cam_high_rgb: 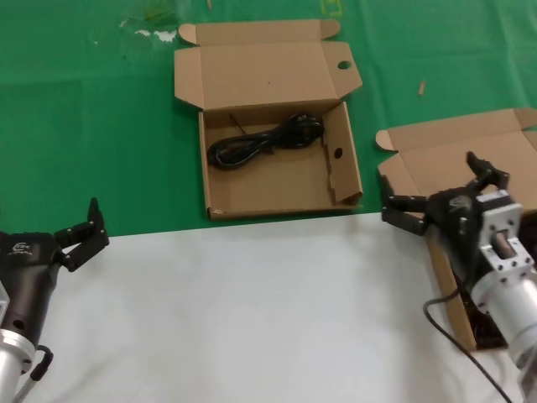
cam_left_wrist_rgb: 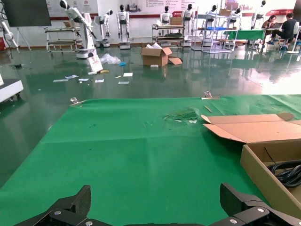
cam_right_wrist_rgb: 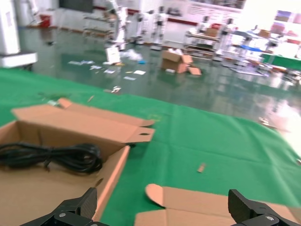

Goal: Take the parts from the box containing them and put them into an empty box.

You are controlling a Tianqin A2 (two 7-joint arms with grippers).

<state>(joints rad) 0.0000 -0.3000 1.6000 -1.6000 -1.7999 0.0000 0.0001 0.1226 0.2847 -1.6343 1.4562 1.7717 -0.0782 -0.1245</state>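
From the head view we saw the box with round holes (cam_high_rgb: 277, 159) lying open at upper centre of the frame on the green cloth (cam_high_rgb: 84, 126) of the counter, its lid folded back, with one black coiled power cord (cam_high_rgb: 264, 141) resting in its upper half. The second box (cam_high_rgb: 436, 155), only partly visible, sat at the right edge, largely behind the right arm. The right end effector (cam_high_rgb: 445, 189) hung over that box's lid flap with its fingers spread wide and nothing between them. The left end effector (cam_high_rgb: 80, 235) sat at lower left, near the line where the green cloth met the white sheet (cam_high_rgb: 252, 319), its fingers also spread and empty. In the left wrist view we saw the two spread fingertips (cam_left_wrist_rgb: 70, 207) at the bottom of the frame above green cloth, and the holed box (cam_left_wrist_rgb: 263, 165) at the right edge, a loop of the cord (cam_left_wrist_rgb: 287, 172) showing inside it. In the right wrist view the open fingertips (cam_right_wrist_rgb: 75, 209) framed the bottom edge; the cord (cam_right_wrist_rgb: 51, 157) lay in the box (cam_right_wrist_rgb: 113, 176) at lower left, and the other box's eared flap (cam_right_wrist_rgb: 188, 202) showed at lower centre.
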